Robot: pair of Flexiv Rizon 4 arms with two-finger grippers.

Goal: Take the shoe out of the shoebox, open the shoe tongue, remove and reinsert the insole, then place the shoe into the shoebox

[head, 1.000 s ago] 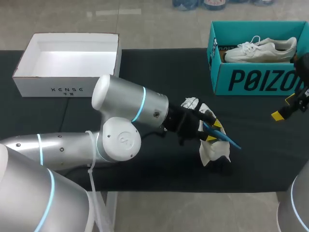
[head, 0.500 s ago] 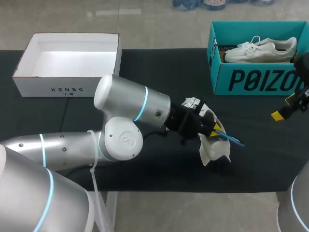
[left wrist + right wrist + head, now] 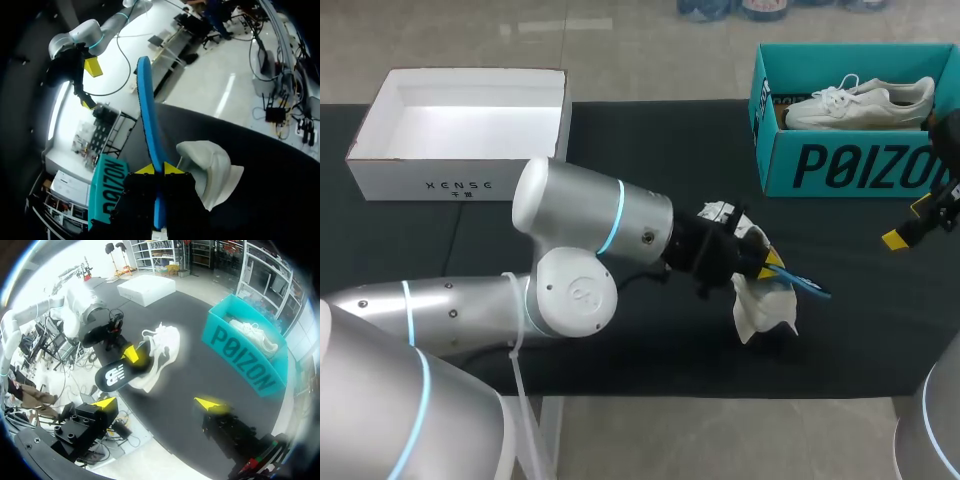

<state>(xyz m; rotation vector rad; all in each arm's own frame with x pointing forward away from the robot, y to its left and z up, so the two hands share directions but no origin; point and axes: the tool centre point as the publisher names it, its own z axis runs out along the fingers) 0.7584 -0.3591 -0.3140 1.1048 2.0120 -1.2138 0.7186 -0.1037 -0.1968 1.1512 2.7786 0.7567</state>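
A white sneaker (image 3: 763, 308) lies on the black table (image 3: 650, 160) near its front edge. My left gripper (image 3: 768, 266) is over the shoe's opening, shut on a thin insole (image 3: 803, 286), blue on its underside, that sticks out to the right. In the left wrist view, the gripper (image 3: 160, 169) pinches the blue insole (image 3: 147, 110) edge-on, with the sneaker (image 3: 210, 170) right beside it. From the right wrist view, the insole's black top side shows next to the sneaker (image 3: 161, 351). My right gripper (image 3: 910, 225) hangs open at the table's right edge, away from the shoe (image 3: 159, 403).
A teal shoebox (image 3: 850, 160) stands at the back right with a second white sneaker (image 3: 860, 102) inside. An open white box (image 3: 460, 140) sits at the back left. My left arm (image 3: 570, 250) lies across the table's front middle.
My left gripper has shut on the insole and drawn it slightly to the right and up from the sneaker. The right arm has not moved.
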